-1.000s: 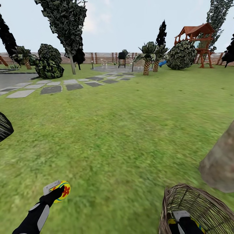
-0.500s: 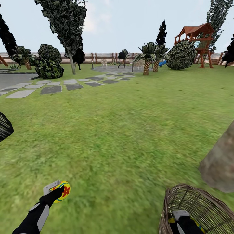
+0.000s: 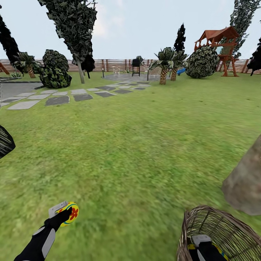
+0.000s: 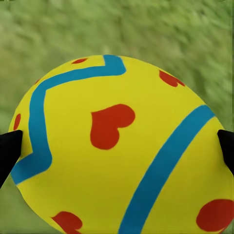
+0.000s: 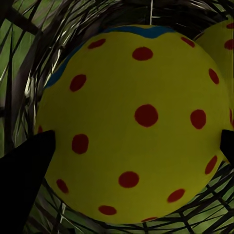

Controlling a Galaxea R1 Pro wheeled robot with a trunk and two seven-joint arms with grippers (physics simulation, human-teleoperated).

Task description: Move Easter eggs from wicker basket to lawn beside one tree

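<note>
My left gripper (image 3: 66,214) is low over the lawn (image 3: 137,145) at the near left, shut on an Easter egg (image 3: 71,212). The left wrist view shows this egg (image 4: 112,92) as yellow with blue bands and red hearts, a fingertip (image 4: 9,151) pressed on each side. The wicker basket (image 3: 226,226) stands at the near right beside the tree (image 3: 244,185) trunk. My right gripper (image 3: 203,243) reaches inside the basket. There its fingers (image 5: 24,170) flank a red-spotted yellow egg (image 5: 141,87). Another egg (image 5: 225,41) lies just beside it.
Grey paving slabs (image 3: 58,99) cross the far left. Dark conifers (image 3: 74,29), round shrubs (image 3: 54,70), small palms (image 3: 165,63) and a red play tower (image 3: 219,47) line the slatted fence (image 3: 108,64). A dark spiky plant (image 3: 5,141) pokes in at the left edge.
</note>
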